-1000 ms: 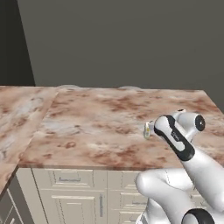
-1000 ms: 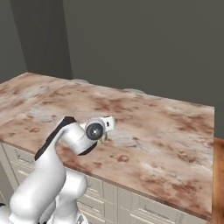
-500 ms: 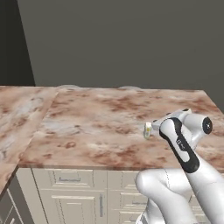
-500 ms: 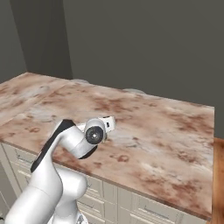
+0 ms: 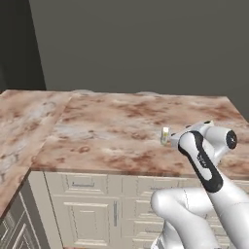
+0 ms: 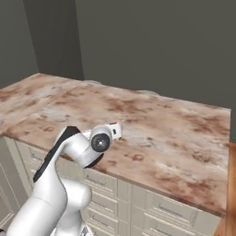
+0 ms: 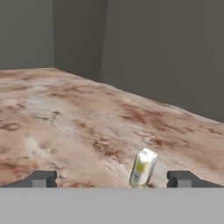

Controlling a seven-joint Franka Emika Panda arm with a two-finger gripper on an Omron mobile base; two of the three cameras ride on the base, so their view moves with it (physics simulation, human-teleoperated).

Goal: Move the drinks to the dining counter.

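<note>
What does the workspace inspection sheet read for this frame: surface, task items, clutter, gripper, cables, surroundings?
Surface: dining counter, beige stone with reddish veins, over cream panelled drawers.
Job's things: white carton with yellowish print stands on the counter, leaning slightly in the hand view; also visible beside the wrist. No cup seen.
Clutter: nothing seen.
Gripper: gripper open, fingertips apart on either side of the carton, not touching it.
Cables: nothing seen.
Surroundings: plain grey walls; second stone worktop at left.
</note>
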